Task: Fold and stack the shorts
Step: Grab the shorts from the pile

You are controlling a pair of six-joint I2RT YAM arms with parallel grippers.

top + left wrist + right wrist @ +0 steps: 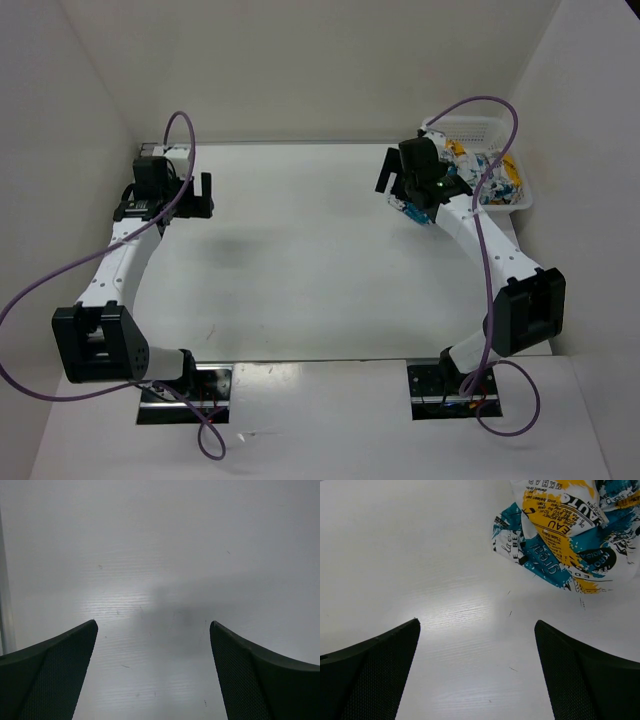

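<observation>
A crumpled pair of shorts point(560, 527), white with teal, yellow and black print, lies on the table at the upper right of the right wrist view. In the top view only a small part of it point(414, 213) shows under the right wrist. More printed shorts point(497, 178) lie in the white mesh basket point(472, 127) at the back right. My right gripper point(476, 622) is open and empty, over bare table just left of the crumpled shorts; it also shows in the top view point(390, 180). My left gripper point(152, 625) is open and empty above bare table at the back left point(205, 195).
White walls close in the table on the left, back and right. The basket sits in the back right corner against the wall. Purple cables loop from both arms. The white table point(300, 260) lies between the two arms.
</observation>
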